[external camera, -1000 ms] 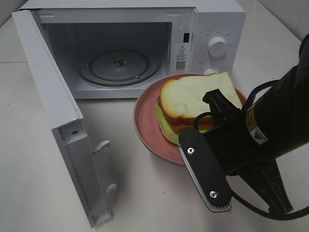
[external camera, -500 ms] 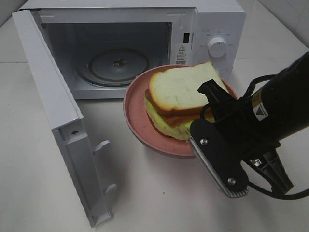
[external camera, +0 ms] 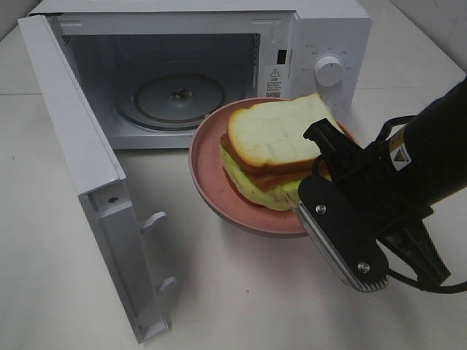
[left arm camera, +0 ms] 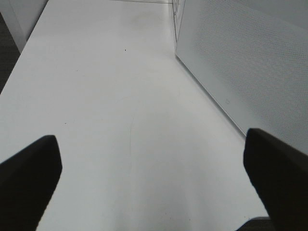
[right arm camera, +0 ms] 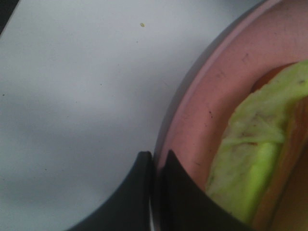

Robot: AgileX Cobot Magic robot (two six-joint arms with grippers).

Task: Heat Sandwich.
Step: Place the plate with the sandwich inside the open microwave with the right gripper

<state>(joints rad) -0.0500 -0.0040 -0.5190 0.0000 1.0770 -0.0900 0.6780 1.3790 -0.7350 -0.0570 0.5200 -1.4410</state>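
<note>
We count one microwave (external camera: pixel 332 33), one turntable (external camera: pixel 179 98), one pink plate (external camera: pixel 206 160), one sandwich (external camera: pixel 277 135), and two grippers: left gripper (left arm camera: pixel 151 144), right gripper (right arm camera: pixel 155 166).

Soft, even light from above gives weak shadows on the white table (external camera: pixel 241 292). In the right wrist view the plate (right arm camera: pixel 192 120) is blurry.

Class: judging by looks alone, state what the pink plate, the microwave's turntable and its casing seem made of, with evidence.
The pink plate: probably plastic or glazed ceramic; smooth, uniformly pink, small dark marks. The turntable: likely glass; see-through with glossy ring reflections. The casing: apparently white-painted metal or plastic; flat, even, slightly glossy.
</note>
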